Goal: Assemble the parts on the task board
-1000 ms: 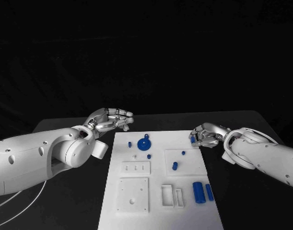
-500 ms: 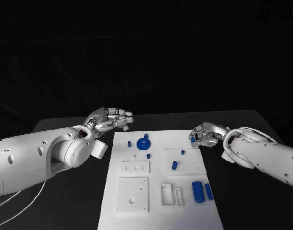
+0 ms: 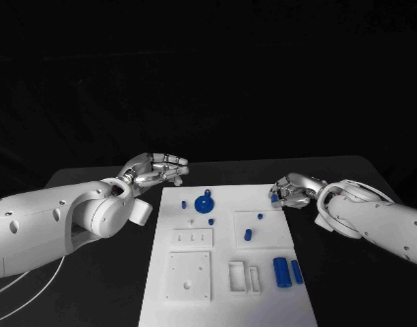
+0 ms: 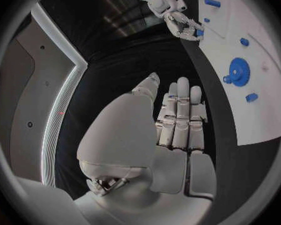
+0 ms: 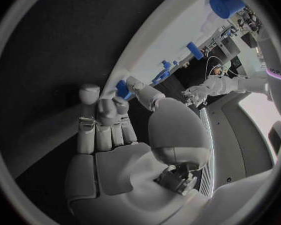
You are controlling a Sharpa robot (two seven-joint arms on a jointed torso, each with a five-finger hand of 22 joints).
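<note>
The white task board (image 3: 226,306) lies in the middle of the black table. A blue gear (image 3: 204,203) stands near its far edge, with small blue pegs (image 3: 249,236) scattered around it. Two blue cylinders (image 3: 282,272) lie side by side near the board's right edge. At the board's far right corner, my right hand (image 3: 293,190) pinches a small blue part (image 5: 122,89) between thumb and finger. My left hand (image 3: 155,169) hovers off the board's far left corner. Its fingers (image 4: 180,116) are stretched out side by side and hold nothing.
The board carries raised white fixtures: a square plate with holes (image 3: 189,276), a small block with slots (image 3: 193,238) and two narrow frames (image 3: 245,278). Black table (image 3: 90,293) flanks the board on both sides. A white cable (image 3: 17,294) trails under my left arm.
</note>
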